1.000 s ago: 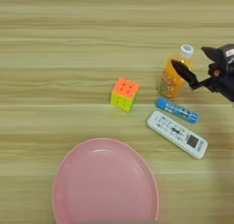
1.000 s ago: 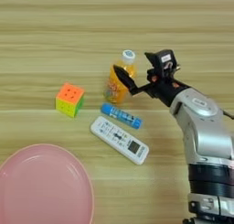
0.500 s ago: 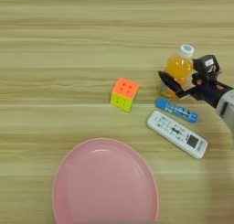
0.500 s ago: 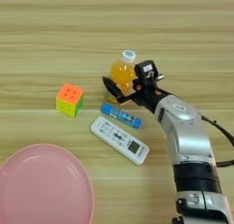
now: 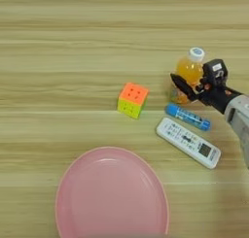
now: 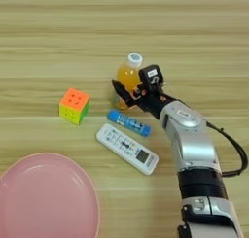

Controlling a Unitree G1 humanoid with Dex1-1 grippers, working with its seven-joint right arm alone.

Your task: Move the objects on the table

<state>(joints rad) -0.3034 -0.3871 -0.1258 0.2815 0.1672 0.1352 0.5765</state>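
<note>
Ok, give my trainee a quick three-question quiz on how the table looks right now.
1. True or false: the puzzle cube sits on the pink plate.
2. Which thing is the right gripper at? A) the white remote B) the juice bottle C) the cube
3. Fill in: the blue tube lies between the bottle and the ____.

Key: 1. False, it stands on the table, apart from the plate. 2. B, with a black finger on either side of the bottle. 3. Remote.

wooden table, pink plate, puzzle cube, remote, blue tube
</note>
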